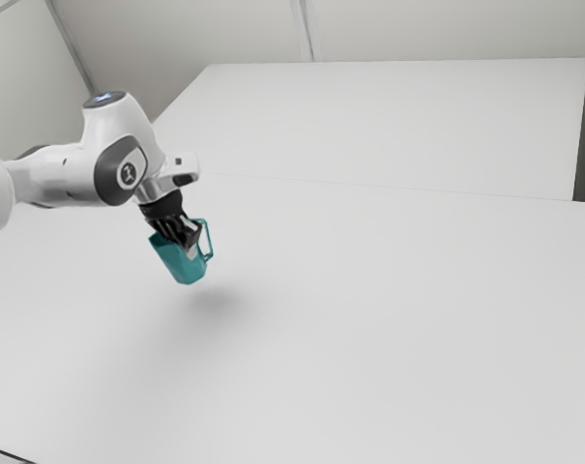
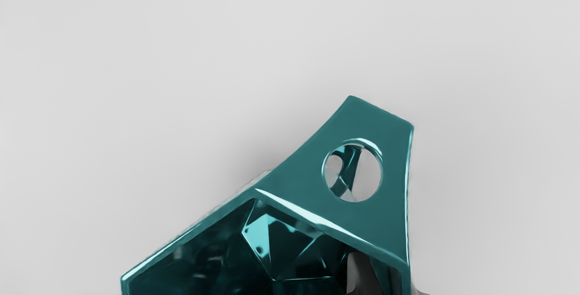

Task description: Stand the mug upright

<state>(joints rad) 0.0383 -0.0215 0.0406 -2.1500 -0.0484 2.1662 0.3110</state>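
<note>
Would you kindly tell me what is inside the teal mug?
One finger of my gripper reaches inside the mug, where part of the angular bottom also shows. That finger covers the wall behind it, which I cannot see.

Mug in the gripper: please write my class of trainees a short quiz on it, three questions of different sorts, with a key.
1. True or false: the mug is upright.
2. In the wrist view, what shape is the hole in the handle?
A) square
B) round
C) star-shaped
3. Fill in: one finger of the gripper reaches ____ the mug's open mouth.

Key: 1. true; 2. B; 3. into
</note>
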